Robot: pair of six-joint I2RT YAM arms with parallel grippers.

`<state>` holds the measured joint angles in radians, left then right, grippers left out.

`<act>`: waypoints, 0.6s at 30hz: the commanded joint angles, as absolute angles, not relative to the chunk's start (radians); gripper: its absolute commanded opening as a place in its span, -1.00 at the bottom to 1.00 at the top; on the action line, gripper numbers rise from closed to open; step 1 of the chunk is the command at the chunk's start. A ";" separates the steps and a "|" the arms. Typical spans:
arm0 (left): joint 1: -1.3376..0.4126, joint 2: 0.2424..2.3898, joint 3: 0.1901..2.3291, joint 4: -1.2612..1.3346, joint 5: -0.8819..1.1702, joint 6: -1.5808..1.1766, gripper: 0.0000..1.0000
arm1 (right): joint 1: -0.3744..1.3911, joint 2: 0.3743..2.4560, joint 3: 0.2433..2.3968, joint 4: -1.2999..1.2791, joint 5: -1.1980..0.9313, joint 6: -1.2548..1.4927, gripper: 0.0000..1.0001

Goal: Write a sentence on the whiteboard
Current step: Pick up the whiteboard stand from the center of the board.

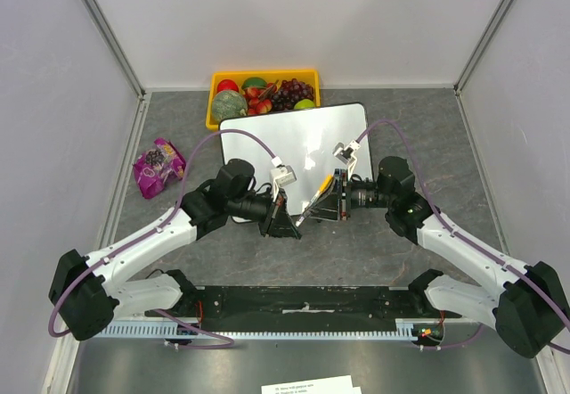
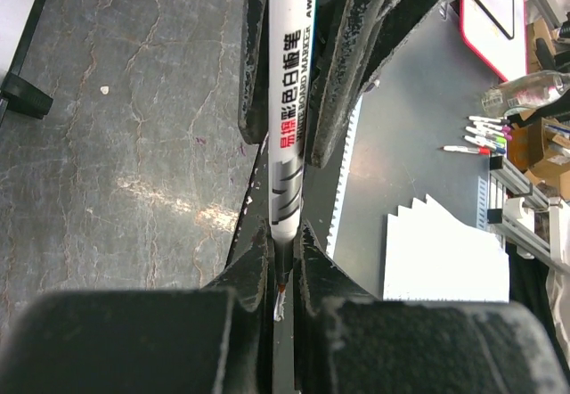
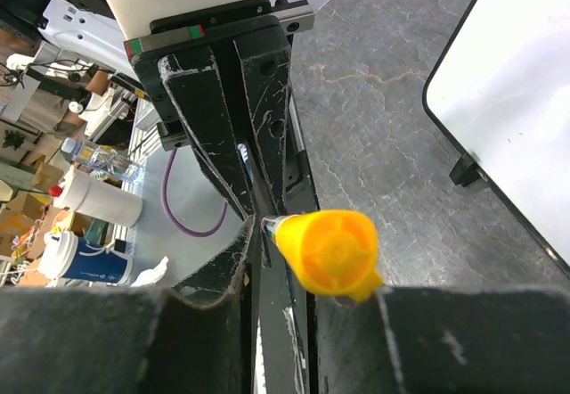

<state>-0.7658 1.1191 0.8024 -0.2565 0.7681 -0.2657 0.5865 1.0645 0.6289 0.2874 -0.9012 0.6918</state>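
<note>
top external: whiteboard [image 1: 298, 131] lies on the table [image 1: 427, 144], just before the fruit tray [image 1: 264, 77], beyond both grippers.
left gripper [image 2: 283, 265]: clamped tight on the marker [image 2: 289, 100] at its narrow end.
right gripper [image 1: 331, 196]: fingers flank the marker's yellow cap [image 3: 329, 251]; grip unclear.

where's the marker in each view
top external: marker slanted at centre, beside the whiteboard
left wrist: marker upright, centre
right wrist: its yellow cap end-on, lower centre
shared landmark: whiteboard, top-left corner in left wrist, right edge in right wrist
</note>
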 commanded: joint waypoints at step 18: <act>-0.782 1.111 0.830 -0.242 0.808 -0.222 -0.96 | 0.537 1.049 0.638 0.370 -0.966 0.746 -0.21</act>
<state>-0.7765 1.1191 0.8040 -0.2600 0.7708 -0.2607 0.5404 1.0607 0.6289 0.3325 -0.9302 0.7418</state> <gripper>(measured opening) 0.067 0.413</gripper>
